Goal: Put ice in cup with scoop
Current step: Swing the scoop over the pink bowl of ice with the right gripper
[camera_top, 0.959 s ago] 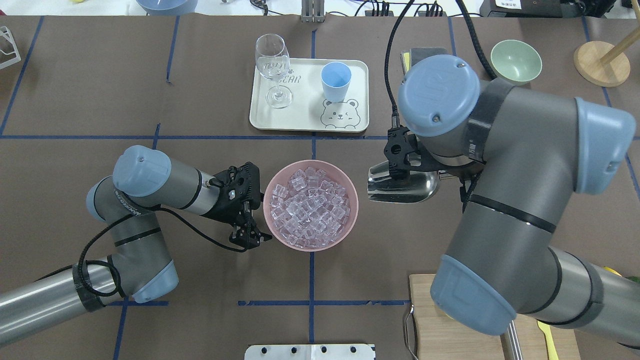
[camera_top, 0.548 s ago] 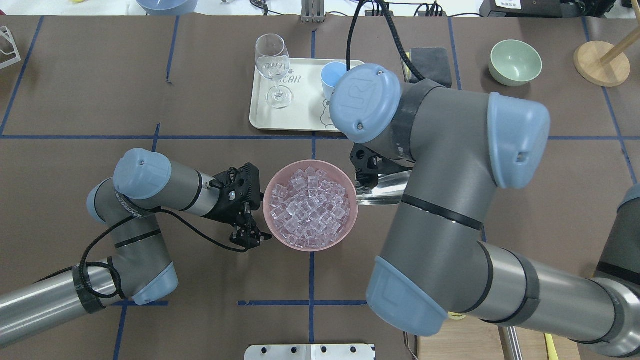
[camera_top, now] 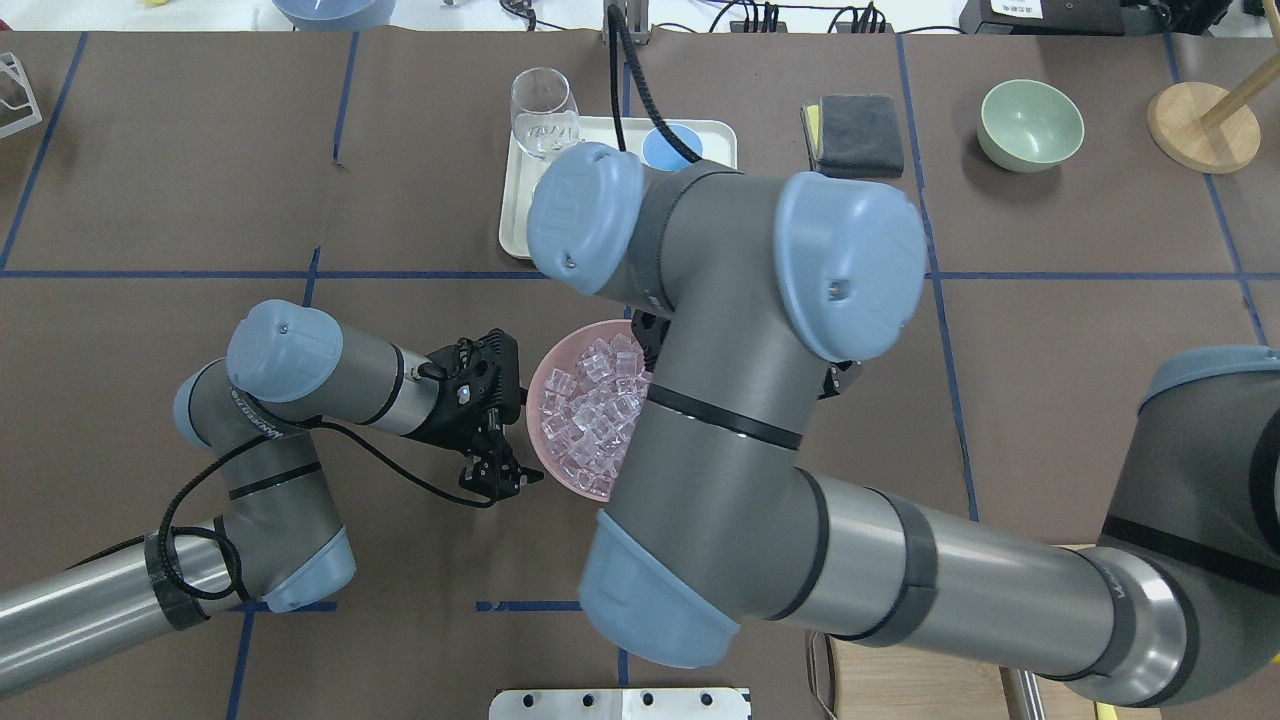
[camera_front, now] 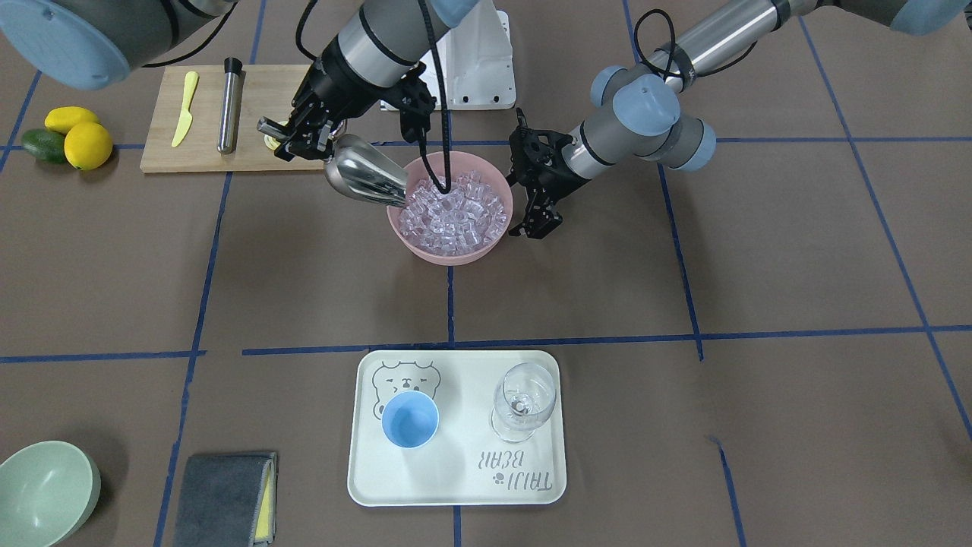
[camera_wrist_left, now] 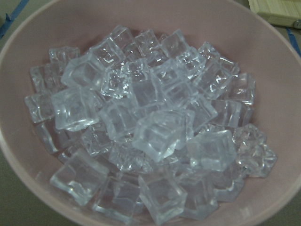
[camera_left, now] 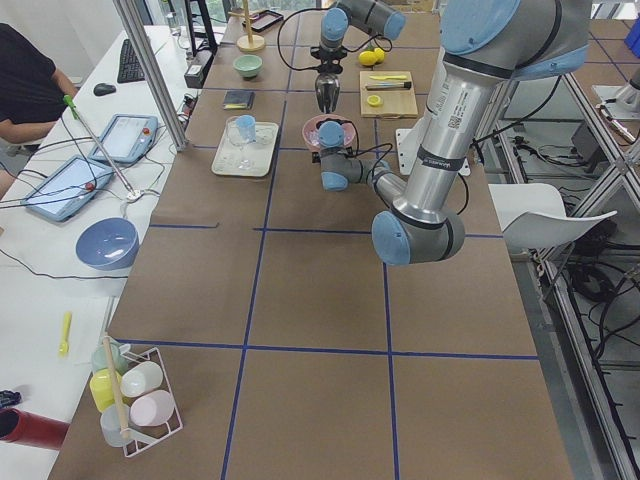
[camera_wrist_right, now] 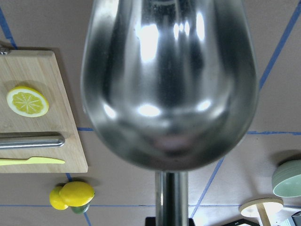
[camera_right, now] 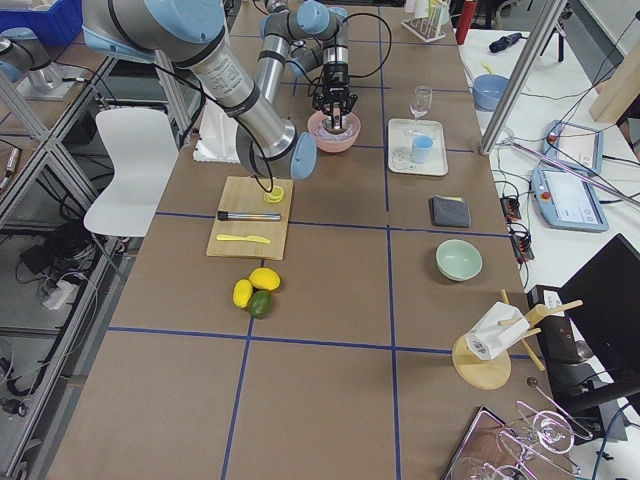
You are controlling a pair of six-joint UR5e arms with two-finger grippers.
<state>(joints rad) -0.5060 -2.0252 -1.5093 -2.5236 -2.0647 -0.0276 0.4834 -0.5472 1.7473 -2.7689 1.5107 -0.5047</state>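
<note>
Right gripper [camera_front: 307,140]: clamped on scoop [camera_front: 363,178] handle, scoop tip down in ice [camera_front: 453,213], pink bowl [camera_front: 448,254]. Left gripper [camera_front: 538,222]: just beside bowl, opening cannot be told. Cup [camera_front: 410,420]: upright on tray [camera_front: 456,486].

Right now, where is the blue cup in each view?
Front-facing: cup lower centre, on the tray.
Overhead: cup top centre, half hidden by the right arm.
Exterior left: cup upper left.
Exterior right: cup upper right.
Left wrist: absent.
Right wrist: absent.
Landmark: the tray beneath it.

Overhead from behind looking down, front view opposite, both sharing pink bowl [camera_front: 448,257], distant table-end views, close wrist cameras
</note>
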